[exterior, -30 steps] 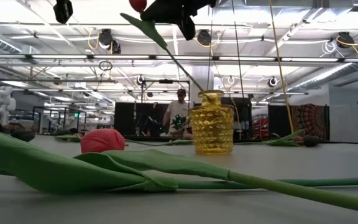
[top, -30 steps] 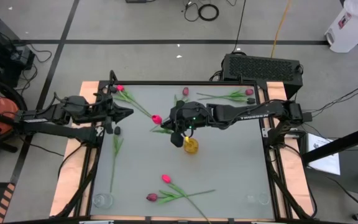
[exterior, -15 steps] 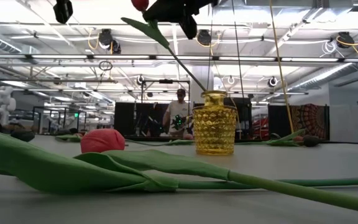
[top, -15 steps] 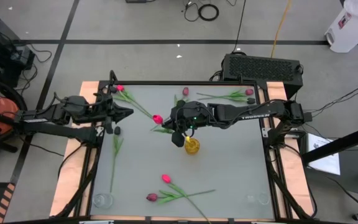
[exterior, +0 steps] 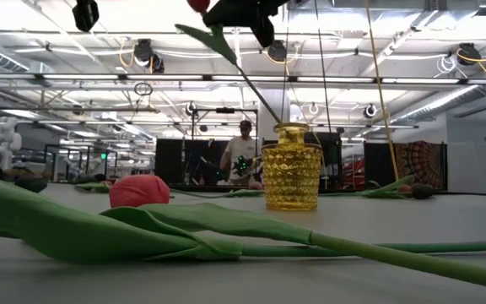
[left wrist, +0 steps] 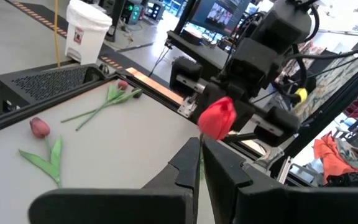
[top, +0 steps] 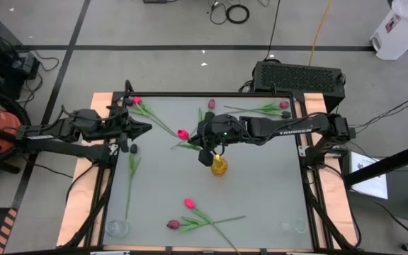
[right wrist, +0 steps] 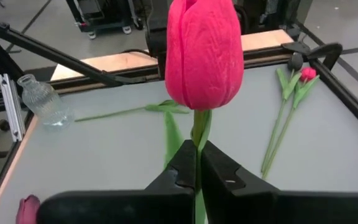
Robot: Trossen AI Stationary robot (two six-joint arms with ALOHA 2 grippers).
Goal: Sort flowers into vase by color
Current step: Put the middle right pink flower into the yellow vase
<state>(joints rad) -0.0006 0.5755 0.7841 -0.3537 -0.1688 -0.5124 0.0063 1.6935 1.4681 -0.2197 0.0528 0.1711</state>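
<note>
On the grey table, a yellow vase stands near the middle. The right gripper is closed on a red tulip stem above it. The left gripper waits at the left, fingers almost together, holding nothing.

Overhead and table-level cameras share the yellow vase; wrist cameras look close.

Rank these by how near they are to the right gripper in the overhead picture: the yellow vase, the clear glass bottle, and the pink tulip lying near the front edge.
From the right gripper:
1. Yellow vase, just beside it, mid-table.
2. Pink tulip, toward the front edge.
3. Clear glass bottle, front-left corner.
</note>
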